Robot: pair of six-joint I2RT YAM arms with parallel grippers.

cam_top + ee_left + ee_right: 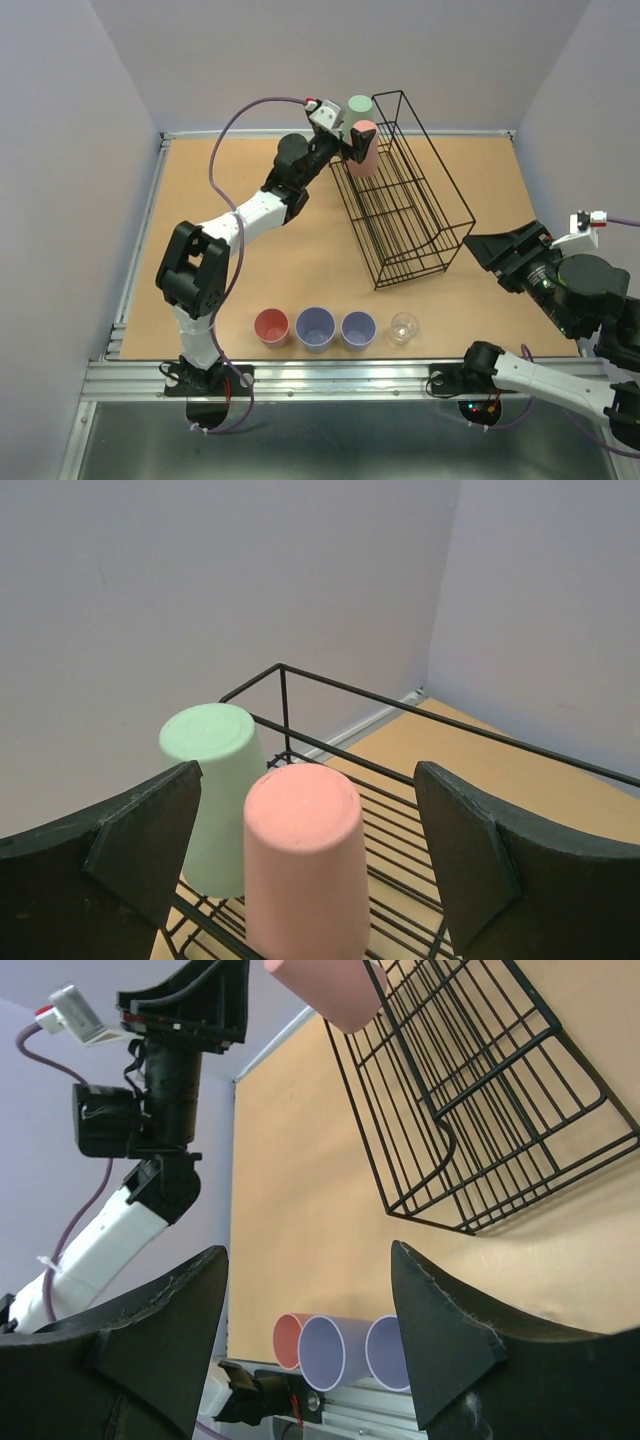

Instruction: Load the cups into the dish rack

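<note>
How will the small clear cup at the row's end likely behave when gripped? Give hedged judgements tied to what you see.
The clear cup looks thin-walled and smaller than the lavender cup beside it, so it is probably light and easily tipped. Its glossy surface may slip in a grip. Being round, it would likely roll if knocked over.
</note>
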